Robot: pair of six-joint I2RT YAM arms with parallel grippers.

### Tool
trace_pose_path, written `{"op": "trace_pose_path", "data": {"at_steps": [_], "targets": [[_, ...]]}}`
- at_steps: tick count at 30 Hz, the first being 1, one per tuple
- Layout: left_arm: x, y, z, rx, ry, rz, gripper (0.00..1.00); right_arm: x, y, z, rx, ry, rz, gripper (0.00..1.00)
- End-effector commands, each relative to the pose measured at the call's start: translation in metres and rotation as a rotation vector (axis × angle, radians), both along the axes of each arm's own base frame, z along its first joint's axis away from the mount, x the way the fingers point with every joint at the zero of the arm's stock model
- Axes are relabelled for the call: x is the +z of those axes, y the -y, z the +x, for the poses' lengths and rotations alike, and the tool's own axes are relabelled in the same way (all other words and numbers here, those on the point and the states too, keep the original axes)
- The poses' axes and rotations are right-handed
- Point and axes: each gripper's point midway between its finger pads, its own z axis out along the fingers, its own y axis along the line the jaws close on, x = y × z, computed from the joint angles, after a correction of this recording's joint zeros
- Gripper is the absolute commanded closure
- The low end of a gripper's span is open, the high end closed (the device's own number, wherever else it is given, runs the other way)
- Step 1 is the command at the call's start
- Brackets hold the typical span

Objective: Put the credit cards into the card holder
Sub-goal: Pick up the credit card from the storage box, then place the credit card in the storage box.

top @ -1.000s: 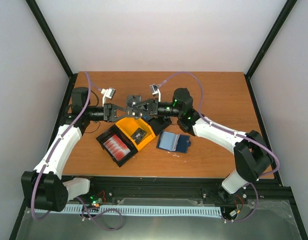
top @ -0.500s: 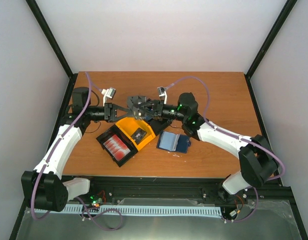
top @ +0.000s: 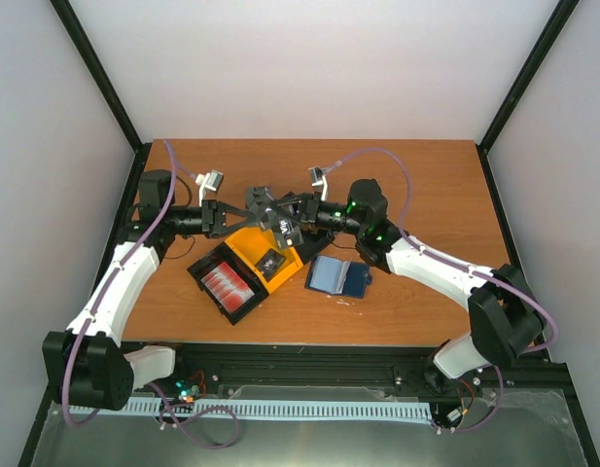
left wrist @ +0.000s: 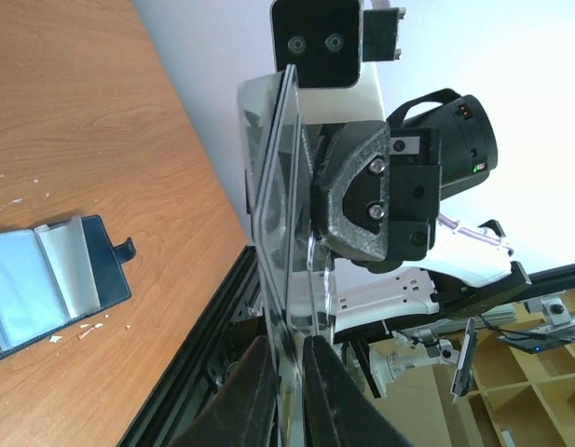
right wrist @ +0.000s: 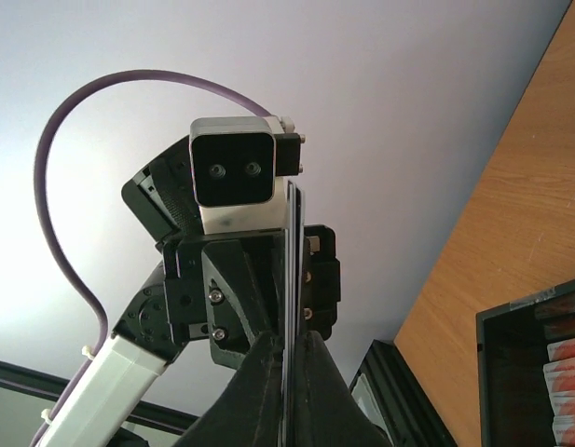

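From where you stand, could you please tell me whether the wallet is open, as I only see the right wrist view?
Observer: Yes, the wallet lies open on the table, beside the yellow bin, on your arm's side.
Operator: Thank you. What is under the card I am holding?
Observer: The card seems to hang above the yellow bin's far side, pinched between the left gripper and the right gripper.
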Motion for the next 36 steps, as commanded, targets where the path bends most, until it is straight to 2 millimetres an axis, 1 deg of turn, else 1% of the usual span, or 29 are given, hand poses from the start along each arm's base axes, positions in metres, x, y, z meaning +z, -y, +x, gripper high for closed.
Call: {"op": "trace_pose_path", "data": {"at_steps": [1,3,5,10,13,16,19,21,22,26,27,31,36], "targets": [[0.006,-0.001,0.0,-0.015,0.039,-0.015,0.8,-0.001,-0.002,0.009,-0.021,-0.019,-0.026,0.97],[0.006,-0.001,0.001,-0.014,0.045,-0.017,0.71,-0.005,-0.003,0.01,-0.024,-0.026,-0.031,0.97],[0.006,-0.001,0.001,-0.013,0.048,-0.019,0.65,-0.007,-0.004,0.01,-0.014,-0.029,-0.033,0.97],[0.005,-0.002,0.009,0.01,0.036,-0.018,0.64,-0.016,-0.008,0.007,0.024,-0.044,-0.053,0.97],[-0.006,-0.003,0.021,0.061,-0.003,0.007,0.68,-0.027,-0.011,0.008,0.038,-0.069,-0.066,0.97],[-0.027,-0.008,0.032,0.11,-0.068,0.045,0.74,-0.039,-0.014,0.01,0.045,-0.085,-0.078,0.97],[-0.047,-0.013,0.038,0.15,-0.113,0.072,0.75,-0.052,-0.018,0.013,0.056,-0.104,-0.085,0.97],[-0.053,-0.013,0.04,0.155,-0.129,0.078,0.76,-0.058,-0.02,0.013,0.065,-0.118,-0.081,0.97],[-0.055,-0.013,0.041,0.158,-0.132,0.08,0.78,-0.06,-0.021,0.014,0.067,-0.127,-0.079,0.97],[-0.062,-0.014,0.042,0.165,-0.14,0.089,0.98,-0.067,-0.023,0.016,0.071,-0.16,-0.075,0.97],[-0.065,-0.014,0.043,0.165,-0.146,0.093,0.99,-0.068,-0.024,0.016,0.072,-0.166,-0.072,0.97],[-0.077,-0.018,0.047,0.197,-0.163,0.126,0.99,-0.077,-0.022,0.022,0.068,-0.202,-0.061,0.97],[-0.086,-0.027,0.055,0.235,-0.194,0.14,0.99,-0.089,-0.015,0.03,0.054,-0.263,-0.047,0.96]]}}
